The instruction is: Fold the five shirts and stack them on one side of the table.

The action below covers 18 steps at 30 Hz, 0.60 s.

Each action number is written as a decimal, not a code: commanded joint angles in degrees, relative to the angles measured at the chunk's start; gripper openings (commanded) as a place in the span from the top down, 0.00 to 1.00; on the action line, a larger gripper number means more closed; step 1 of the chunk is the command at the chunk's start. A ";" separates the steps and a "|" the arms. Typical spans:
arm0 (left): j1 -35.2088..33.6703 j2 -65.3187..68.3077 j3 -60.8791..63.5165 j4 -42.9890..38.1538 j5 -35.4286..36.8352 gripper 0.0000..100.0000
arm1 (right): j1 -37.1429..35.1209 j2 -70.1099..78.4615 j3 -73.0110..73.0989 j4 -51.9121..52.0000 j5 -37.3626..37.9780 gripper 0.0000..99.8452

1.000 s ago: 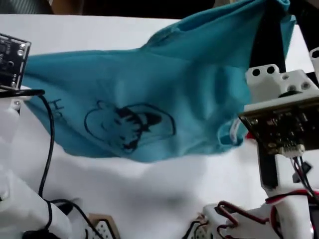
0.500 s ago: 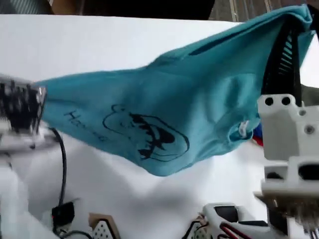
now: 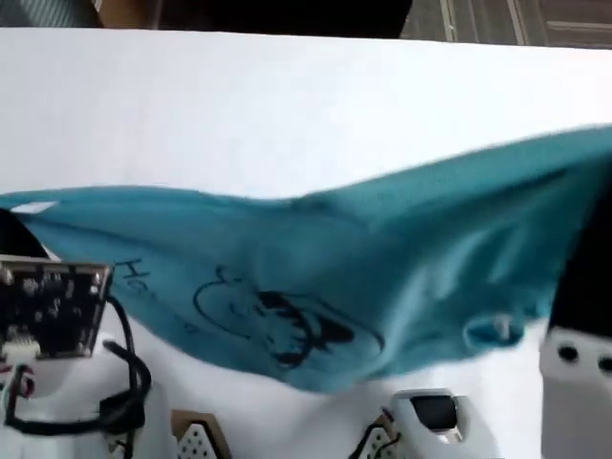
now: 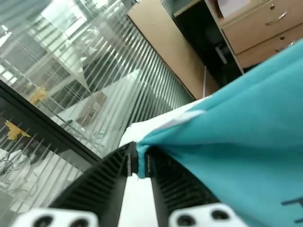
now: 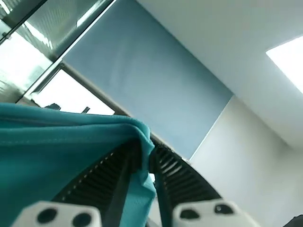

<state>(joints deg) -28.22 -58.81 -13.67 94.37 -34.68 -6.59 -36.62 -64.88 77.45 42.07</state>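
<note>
A teal shirt [image 3: 382, 258] with a black cartoon print hangs stretched in the air across the near part of the white table [image 3: 287, 105], held up at both ends. My left gripper [image 4: 140, 163] is shut on one edge of the teal shirt [image 4: 236, 137], the cloth pinched between its black ribbed fingers [image 4: 113, 170]. My right gripper [image 5: 144, 163] is shut on the other edge of the teal shirt [image 5: 52, 146], raised high and tilted toward the ceiling. In the high view the left arm's camera board [image 3: 53, 306] sits at the near left and the right arm's white body [image 3: 579, 382] at the near right.
The far half of the table lies bare and white. The arm bases [image 3: 421, 421] and cables [image 3: 124, 392] crowd the near edge. Dark floor and furniture lie beyond the table's far edge.
Both arms have pulled the shirt toward the near edge; it now hangs lower in the high view and is stretched wider, and its right corner has dropped from the far right corner.
</note>
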 commanded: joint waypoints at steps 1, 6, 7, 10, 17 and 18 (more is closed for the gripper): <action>0.44 -0.70 0.57 -1.14 0.53 0.97 | 0.48 -0.40 0.09 -1.19 0.09 0.98; 0.53 1.41 4.09 -4.92 0.62 0.97 | 0.40 2.95 6.86 -1.45 0.00 0.98; 0.53 2.46 5.49 -6.77 0.62 0.97 | 0.40 3.74 8.62 -1.54 0.00 0.98; 1.49 7.12 9.71 -12.57 0.62 0.97 | 0.40 6.81 14.07 -1.71 0.00 0.98; 7.91 26.90 14.46 -22.51 0.18 0.98 | 0.40 17.27 30.95 -9.80 0.00 0.98; 8.26 30.42 14.20 -23.74 0.09 0.98 | 0.40 18.95 33.58 -11.65 0.00 0.98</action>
<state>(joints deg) -21.63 -36.75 0.66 74.68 -34.68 -6.68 -21.93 -37.36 70.59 42.07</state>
